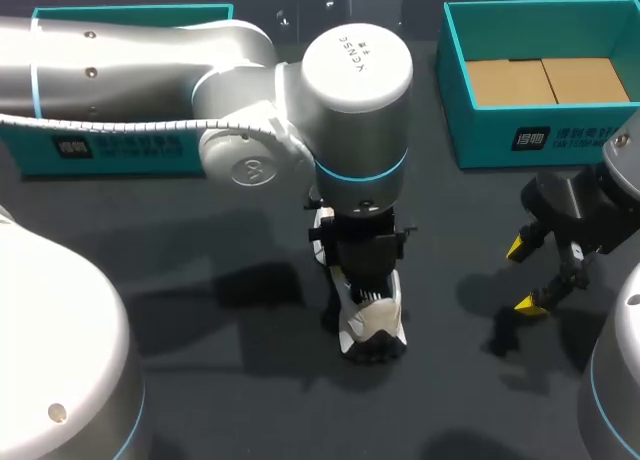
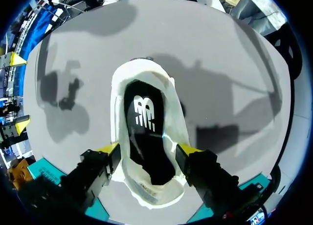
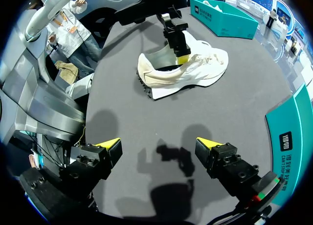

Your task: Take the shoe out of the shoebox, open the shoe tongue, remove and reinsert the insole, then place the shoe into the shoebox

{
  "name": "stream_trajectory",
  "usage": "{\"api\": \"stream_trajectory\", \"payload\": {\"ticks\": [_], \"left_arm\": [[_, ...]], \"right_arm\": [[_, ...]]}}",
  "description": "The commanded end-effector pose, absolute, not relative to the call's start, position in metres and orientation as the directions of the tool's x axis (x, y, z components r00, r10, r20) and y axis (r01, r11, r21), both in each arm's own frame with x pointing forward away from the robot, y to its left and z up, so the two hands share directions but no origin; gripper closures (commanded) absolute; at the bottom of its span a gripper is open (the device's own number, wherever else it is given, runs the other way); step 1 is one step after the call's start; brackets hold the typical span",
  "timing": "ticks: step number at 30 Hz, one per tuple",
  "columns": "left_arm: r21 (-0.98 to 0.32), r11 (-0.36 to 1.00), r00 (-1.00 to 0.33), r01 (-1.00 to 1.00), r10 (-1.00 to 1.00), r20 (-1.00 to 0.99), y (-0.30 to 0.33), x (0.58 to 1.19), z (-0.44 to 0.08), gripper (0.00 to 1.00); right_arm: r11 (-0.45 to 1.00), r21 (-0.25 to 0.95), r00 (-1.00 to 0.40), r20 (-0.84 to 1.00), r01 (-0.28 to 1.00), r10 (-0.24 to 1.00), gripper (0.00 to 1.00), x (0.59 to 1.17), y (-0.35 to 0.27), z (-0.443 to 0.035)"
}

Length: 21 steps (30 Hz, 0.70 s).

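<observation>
A white shoe (image 1: 372, 325) stands upright on its sole near the middle of a dark grey table (image 1: 230, 400). Its opening faces up and shows a black insole (image 2: 146, 151) with a white logo.

The left arm comes in from the left, with the left gripper (image 2: 149, 150) directly above the shoe. The jaws are spread about as wide as the shoe at its collar. 1 yellow tip sits on each side of it, and both appear to touch the white upper, so the shoe is held between them. From the right wrist view, 1 of these fingers (image 3: 182, 56) rests against the shoe's near side at the opening.

The right gripper (image 3: 159, 146) hangs above bare table, well to the right of the shoe. Its 2 fingers are spread wide and hold nothing.

At the far right of the table is a teal box (image 1: 500, 130) with brown cardboard inside. A second teal box (image 1: 120, 150) is at the far left, partly hidden behind the left arm.
</observation>
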<state>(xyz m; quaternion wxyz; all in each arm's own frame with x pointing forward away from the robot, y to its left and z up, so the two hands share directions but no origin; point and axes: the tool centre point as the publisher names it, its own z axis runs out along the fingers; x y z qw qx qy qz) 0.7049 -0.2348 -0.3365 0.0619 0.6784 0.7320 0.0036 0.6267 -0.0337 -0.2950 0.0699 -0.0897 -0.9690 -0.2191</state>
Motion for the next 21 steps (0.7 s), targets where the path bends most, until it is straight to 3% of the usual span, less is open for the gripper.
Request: {"api": "stream_trajectory", "payload": {"ticks": [1,5,21], "left_arm": [[0.083,0.085,-0.077,0.993,0.993,-0.089,-0.234,0.71,-0.335,0.26],[0.071,0.092,-0.085,0.993,0.992,-0.091,-0.233,0.712,-0.333,0.33],[0.033,0.149,-0.145,0.988,0.984,-0.103,-0.223,0.716,-0.334,0.24]], "right_arm": [[0.889,0.41,-0.974,0.172,0.205,0.145,0.0,0.625,-0.033,-0.296],[0.889,0.41,-0.974,0.172,0.205,0.145,0.0,0.625,-0.033,-0.296],[0.889,0.41,-0.974,0.172,0.205,0.145,0.0,0.625,-0.033,-0.296]]}}
